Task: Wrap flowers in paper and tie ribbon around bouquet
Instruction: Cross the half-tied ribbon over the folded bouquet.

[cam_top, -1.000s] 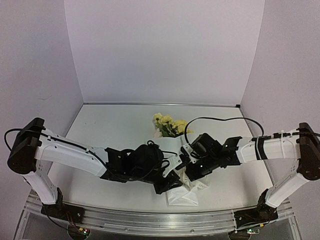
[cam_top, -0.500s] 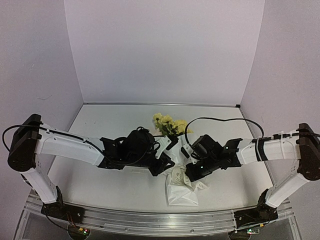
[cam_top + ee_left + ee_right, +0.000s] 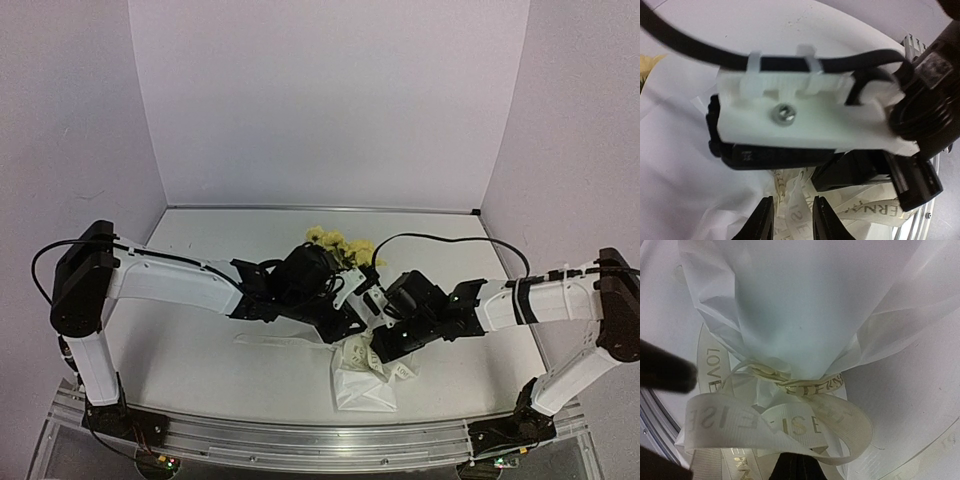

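Cream ribbon (image 3: 862,209) near left hand (image 3: 792,204)

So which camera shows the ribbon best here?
Right wrist: the ribbon sits close up, cinched round the paper, with printed loops below. Left wrist catches only a few strands at its bottom edge; top shows small pale loops.

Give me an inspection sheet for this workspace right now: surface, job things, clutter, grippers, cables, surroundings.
Surface: white table, no spills seen.
Job's things: flowers wrapped in paper; ribbon cinched round it, loops loose, one tail trailing left.
Clutter: nothing seen.
Grippers: right gripper shut on a ribbon loop; left gripper open near ribbon, empty.
Cables: black cable arcs over right arm.
Surroundings: plain pale walls.
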Available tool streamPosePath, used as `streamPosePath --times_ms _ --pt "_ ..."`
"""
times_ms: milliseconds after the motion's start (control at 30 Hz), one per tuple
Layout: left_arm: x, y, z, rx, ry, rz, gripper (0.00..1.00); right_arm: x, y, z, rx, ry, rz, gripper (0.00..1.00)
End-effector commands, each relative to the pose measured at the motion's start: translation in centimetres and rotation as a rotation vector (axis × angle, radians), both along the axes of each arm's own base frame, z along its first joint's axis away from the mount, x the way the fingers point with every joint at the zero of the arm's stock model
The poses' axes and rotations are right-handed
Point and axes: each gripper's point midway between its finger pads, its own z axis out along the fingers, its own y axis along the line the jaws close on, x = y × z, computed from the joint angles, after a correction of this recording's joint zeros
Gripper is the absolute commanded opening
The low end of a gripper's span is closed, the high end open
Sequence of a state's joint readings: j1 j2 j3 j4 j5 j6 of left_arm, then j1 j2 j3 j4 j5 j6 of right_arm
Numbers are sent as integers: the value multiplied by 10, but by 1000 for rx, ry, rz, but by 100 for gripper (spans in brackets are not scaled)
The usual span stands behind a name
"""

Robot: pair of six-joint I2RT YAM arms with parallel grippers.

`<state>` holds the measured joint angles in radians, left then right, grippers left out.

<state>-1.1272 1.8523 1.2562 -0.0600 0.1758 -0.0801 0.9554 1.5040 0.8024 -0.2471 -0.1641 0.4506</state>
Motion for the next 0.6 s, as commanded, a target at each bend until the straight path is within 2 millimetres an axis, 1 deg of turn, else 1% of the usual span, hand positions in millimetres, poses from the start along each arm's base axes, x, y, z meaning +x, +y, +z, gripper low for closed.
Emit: streamPosePath --times_ms 0,67,133,333,400,467,567 --pt "22 10 14 -10 -47 126 29 6 3 14 39 -52 -14 0" --pt "29 16 18 -29 -51 167 31 6 4 14 41 -50 -13 0" --pt "33 20 16 -25 -37 191 31 6 4 14 43 -49 -13 0" --pt "32 23 -4 37 2 195 26 7 7 16 48 -49 -9 0" --pt "32 24 -14 75 17 196 24 7 8 16 50 -48 -7 0" --pt "28 22 -23 98 34 173 23 7 8 16 50 -46 -7 0" --pt "24 17 -29 108 51 140 21 7 9 16 50 -45 -8 0"
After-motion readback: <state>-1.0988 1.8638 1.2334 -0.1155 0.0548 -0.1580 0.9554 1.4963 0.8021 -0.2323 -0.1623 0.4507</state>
